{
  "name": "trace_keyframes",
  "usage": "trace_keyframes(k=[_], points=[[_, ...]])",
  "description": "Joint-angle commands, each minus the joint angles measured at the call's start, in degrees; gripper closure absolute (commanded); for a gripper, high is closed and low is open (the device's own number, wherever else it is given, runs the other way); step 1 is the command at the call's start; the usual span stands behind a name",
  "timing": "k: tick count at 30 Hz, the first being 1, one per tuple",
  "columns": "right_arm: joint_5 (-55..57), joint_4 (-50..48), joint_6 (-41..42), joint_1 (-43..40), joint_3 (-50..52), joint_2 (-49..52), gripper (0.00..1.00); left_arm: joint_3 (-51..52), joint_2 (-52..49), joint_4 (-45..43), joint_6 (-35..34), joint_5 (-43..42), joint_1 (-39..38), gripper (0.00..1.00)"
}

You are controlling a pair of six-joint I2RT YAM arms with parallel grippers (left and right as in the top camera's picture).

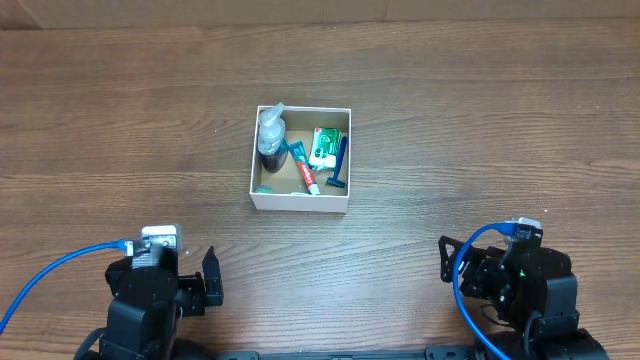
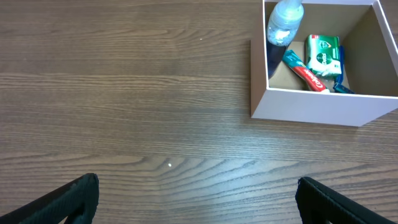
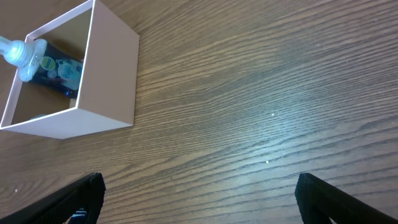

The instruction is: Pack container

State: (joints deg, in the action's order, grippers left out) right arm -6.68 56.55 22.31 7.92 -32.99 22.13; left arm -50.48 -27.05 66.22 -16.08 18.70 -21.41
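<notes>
The container, a square white-walled box with a brown inside, sits mid-table. Inside lie a clear bottle, a red-and-teal toothpaste tube, a green-and-white packet and a blue razor. The box also shows in the left wrist view and in the right wrist view. My left gripper is open and empty near the front left. My right gripper is open and empty near the front right. Both are well short of the box.
The wooden table surrounds the box. Blue cables run from both arms at the front edge. Nothing else stands on the table in view.
</notes>
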Motion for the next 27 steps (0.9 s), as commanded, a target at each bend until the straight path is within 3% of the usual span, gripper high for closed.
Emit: trace_keyframes(k=[1, 10, 14, 19, 22, 27], points=[[-0.3, -0.3, 0.4, 0.2, 0.1, -0.2, 0.00, 0.3, 0.4, 0.0, 1.1, 0.8, -0.4, 0.00], [-0.3, -0.2, 0.4, 0.2, 0.1, -1.6, 0.00, 0.3, 0.4, 0.0, 1.1, 0.8, -0.4, 0.00], [4.8, 0.7, -0.1, 0.2, 0.3, -6.8, 0.00, 0.3, 0.4, 0.0, 1.1, 0.8, -0.4, 0.00], [5.5, -4.9, -16.0, 0.2, 5.9, -20.0, 0.00, 0.3, 0.4, 0.0, 1.1, 0.8, -0.4, 0.00], [5.5, -12.5, -23.1, 0.2, 10.6, -21.7, 0.00, 0.3, 0.4, 0.0, 1.1, 0.8, -0.4, 0.00], [5.6, -39.6, -34.0, 0.2, 23.1, -22.0, 0.00, 0.3, 0.4, 0.0, 1.1, 0.8, -0.4, 0.00]])
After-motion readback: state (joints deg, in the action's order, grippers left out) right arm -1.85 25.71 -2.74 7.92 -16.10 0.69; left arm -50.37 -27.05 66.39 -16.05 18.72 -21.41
